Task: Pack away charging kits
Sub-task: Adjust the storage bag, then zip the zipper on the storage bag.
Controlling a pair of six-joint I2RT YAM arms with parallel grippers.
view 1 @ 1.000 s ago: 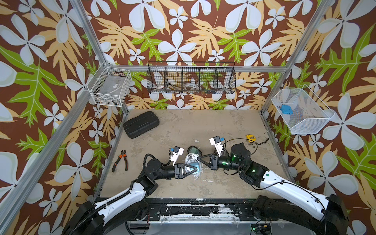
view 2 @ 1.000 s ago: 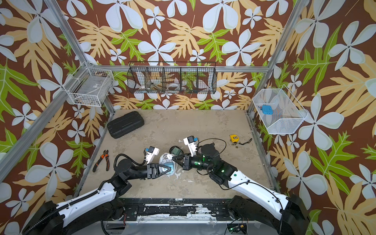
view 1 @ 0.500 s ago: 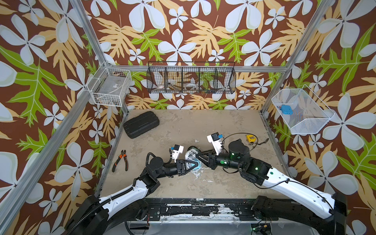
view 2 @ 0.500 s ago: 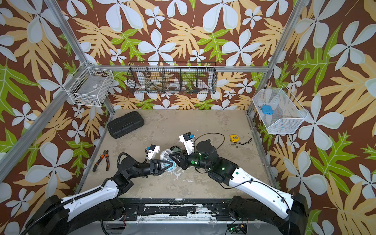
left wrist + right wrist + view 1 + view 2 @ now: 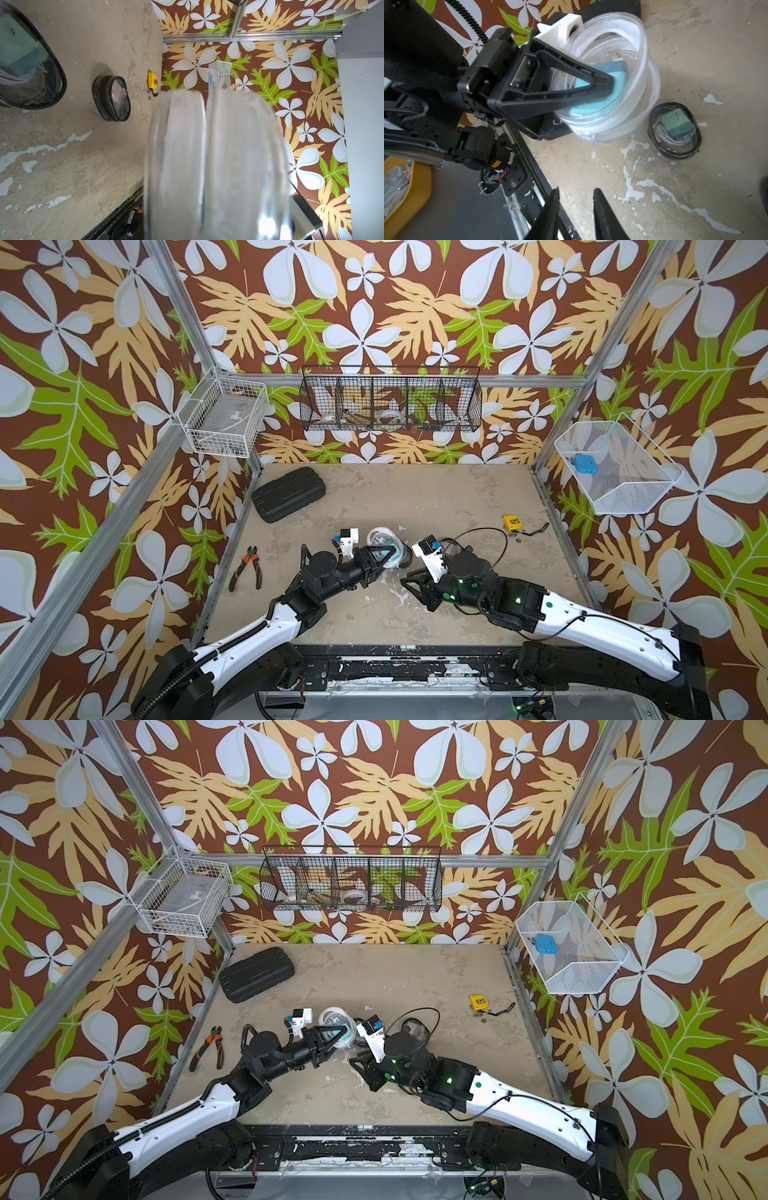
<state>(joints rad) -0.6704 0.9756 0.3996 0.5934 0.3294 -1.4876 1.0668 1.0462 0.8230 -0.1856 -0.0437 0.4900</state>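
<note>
My left gripper [image 5: 384, 552] is shut on a clear oval pouch [image 5: 379, 537] and holds it off the table near the middle. A teal plug [image 5: 600, 87] and a coiled white cable show inside it. In the left wrist view the clear pouch [image 5: 207, 166] fills the middle and hides the fingers. A black-rimmed pouch [image 5: 675, 131] with a green plug and white cable lies on the table beside it. Another black-rimmed pouch [image 5: 113, 97] lies further right. My right gripper [image 5: 576, 192] is open and empty, high over the table, in front of the held pouch [image 5: 334, 1019].
A black ribbed hard case [image 5: 289, 493] lies at the back left, pliers [image 5: 248, 572] at the left edge, a yellow tape measure [image 5: 512, 522] at the right. Wire baskets hang on the left [image 5: 224, 416], back [image 5: 390, 400] and right [image 5: 615, 468] walls; the right one holds a blue block [image 5: 585, 464].
My right gripper has opened, left the clear pouch and drawn back toward the table's front. The left gripper has kept the pouch and carried it a little further from the front.
</note>
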